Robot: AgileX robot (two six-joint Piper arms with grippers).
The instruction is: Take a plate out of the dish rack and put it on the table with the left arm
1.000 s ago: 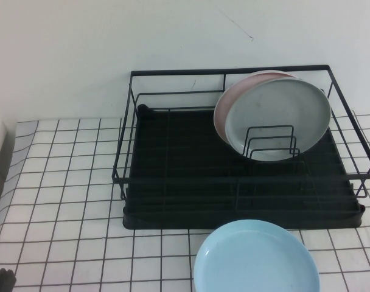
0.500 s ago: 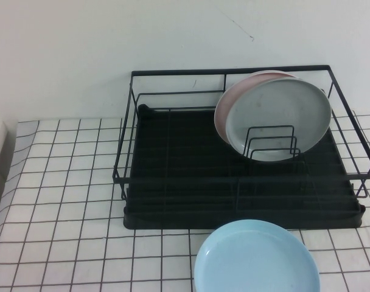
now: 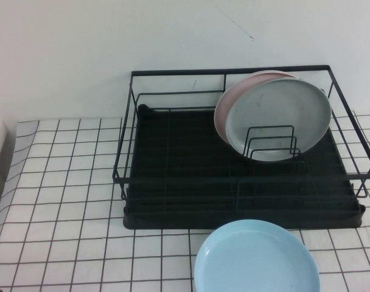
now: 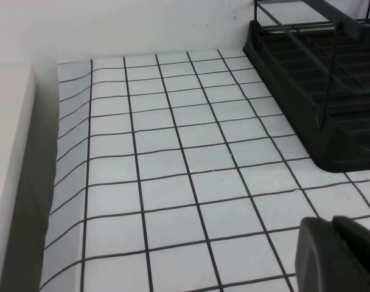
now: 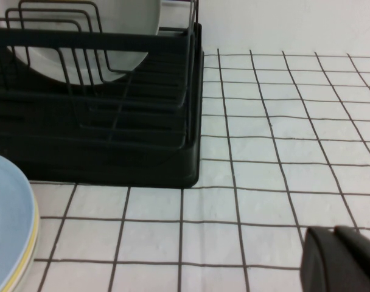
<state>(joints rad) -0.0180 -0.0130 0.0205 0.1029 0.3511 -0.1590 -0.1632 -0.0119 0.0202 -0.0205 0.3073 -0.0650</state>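
Observation:
The light sky-blue plate lies flat on the white tiled table, just in front of the black wire dish rack. In the right wrist view the plate rests on a yellow plate's rim. My left gripper is shut and empty, low over the table, left of the rack's corner. My right gripper is shut and empty over the table, right of the rack. Neither arm shows in the high view.
A dull grey plate and a pink plate behind it stand upright in the rack's right half, against the wire dividers. A white wall stands behind the rack. A whitish ledge borders the table's left edge.
The dark tip of my left gripper, at the bottom left corner of the high view a second ago, has drawn back out of that view. The plates and rack have not moved.

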